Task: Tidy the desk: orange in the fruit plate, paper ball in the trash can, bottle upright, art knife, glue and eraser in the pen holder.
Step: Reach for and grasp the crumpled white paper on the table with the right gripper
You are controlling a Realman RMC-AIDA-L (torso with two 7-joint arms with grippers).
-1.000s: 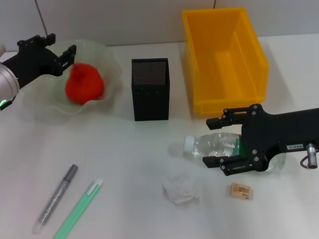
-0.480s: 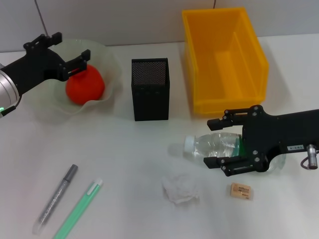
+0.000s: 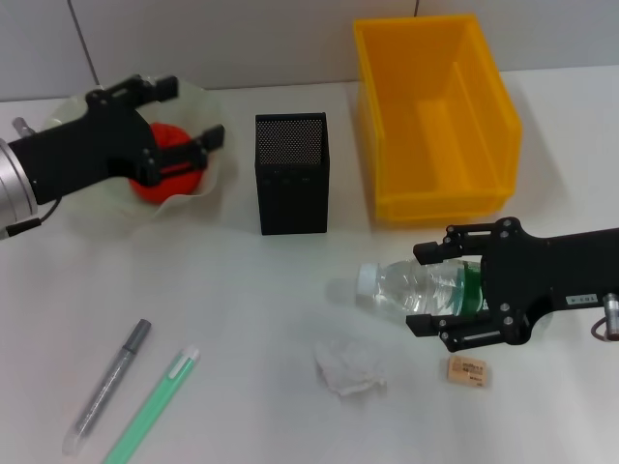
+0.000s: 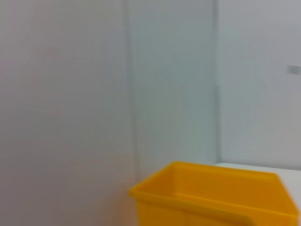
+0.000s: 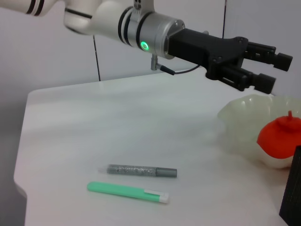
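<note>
Clear plastic is what we're dealing with here: the bottle point(image 3: 426, 287) lies on its side on the desk point(image 3: 242, 329), cap toward the middle, and our right gripper point(image 3: 433, 288) hovers spread above its body, jaws not yet closed on it. For a clean stand-up we'd say clamp near the green label, not the soft middle, then swing the cap end up and set the base down flat.

Watch the eraser point(image 3: 469, 370) just beside the lower finger and the paper ball point(image 3: 348, 367) nearby; a sloppy swing could knock either.

Our left gripper point(image 3: 186, 116) hangs open over the fruit plate point(image 3: 215, 106), with the orange point(image 3: 169, 179) already sitting in it. The pen holder point(image 3: 291, 174) and trash can point(image 3: 435, 116) stand close together behind, with two pens point(image 3: 131, 391) off to the left.
</note>
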